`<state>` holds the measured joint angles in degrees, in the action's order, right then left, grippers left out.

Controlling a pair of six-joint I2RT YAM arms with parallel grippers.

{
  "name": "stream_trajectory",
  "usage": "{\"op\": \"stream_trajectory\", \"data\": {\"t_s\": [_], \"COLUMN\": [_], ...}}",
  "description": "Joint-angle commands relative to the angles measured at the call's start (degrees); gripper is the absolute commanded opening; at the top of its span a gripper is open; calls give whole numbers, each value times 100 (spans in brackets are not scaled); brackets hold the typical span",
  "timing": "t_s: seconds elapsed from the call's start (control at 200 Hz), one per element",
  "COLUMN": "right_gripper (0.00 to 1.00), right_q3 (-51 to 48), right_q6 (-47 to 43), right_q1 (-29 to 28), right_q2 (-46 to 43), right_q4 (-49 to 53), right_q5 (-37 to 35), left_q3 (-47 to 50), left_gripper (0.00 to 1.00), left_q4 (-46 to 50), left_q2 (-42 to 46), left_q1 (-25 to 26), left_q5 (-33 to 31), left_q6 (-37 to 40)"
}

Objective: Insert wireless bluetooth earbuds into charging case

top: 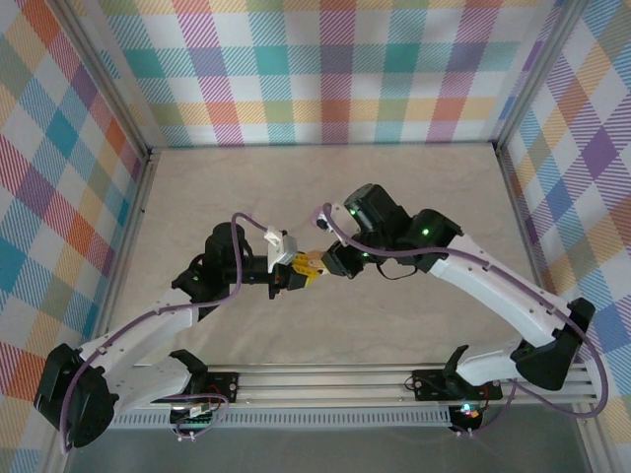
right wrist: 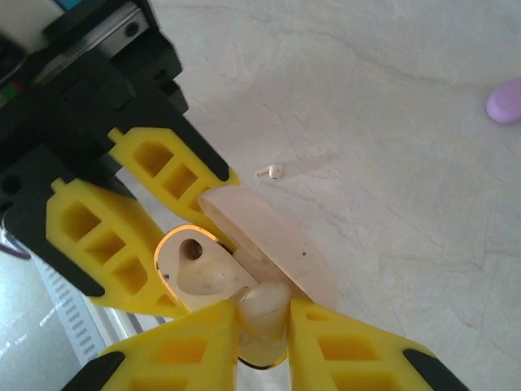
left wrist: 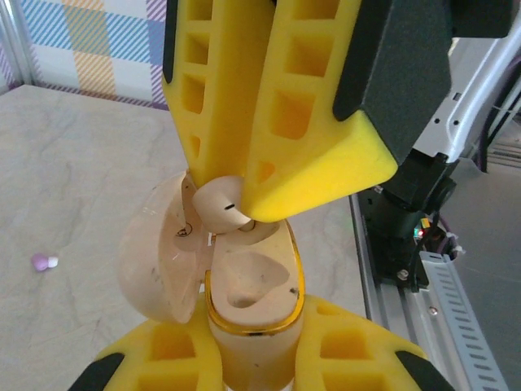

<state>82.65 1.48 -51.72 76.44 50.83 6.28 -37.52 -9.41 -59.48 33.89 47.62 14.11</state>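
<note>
1 case [left wrist: 252,305] gripped by left claw [left wrist: 256,362], 1 cream earbud [right wrist: 260,303] pinched in right claw [right wrist: 262,319]

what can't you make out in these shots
- left wrist: the right hand covers the charging case socket, so it is unclear if the cream earbud is seated
- top external: case and earbud too small, masked beside the left hand
- right wrist: purple object cut by the right edge
</note>
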Motion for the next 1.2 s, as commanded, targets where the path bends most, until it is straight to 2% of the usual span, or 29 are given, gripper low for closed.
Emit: {"op": "stream_trajectory", "data": {"t_s": [0.0,0.29,0.51,0.625,0.965,1.195], "right_gripper": [21,22,32,39,40,42], "right_q3": [-216,-560,-465,-444,-405,-1113], "right_q6": [-773,-1813,-1976,-1875,-768,1143], "right_q1": [22,296,390,417,998,1832], "right_q2": [-271,-489,-411,-456,-1083,-1288], "right_q4": [-146,-218,-133,-221,-718,-1315], "right_q5": [433,1142,1474,1375,1305,889], "left_q3": [52,8,34,34,141,378], "left_gripper": [0,0,0,0,0,0], "left_q4": [-241,-237,-228,-213,-254,-368], "left_q2": [138,138,194,201,230,382], "left_q1": [-14,-14,-18,-15,-24,-97], "left_q5": [90,195,191,178,-62,-486], "left_q6": [-67,-81,-76,-79,-241,-724]}}
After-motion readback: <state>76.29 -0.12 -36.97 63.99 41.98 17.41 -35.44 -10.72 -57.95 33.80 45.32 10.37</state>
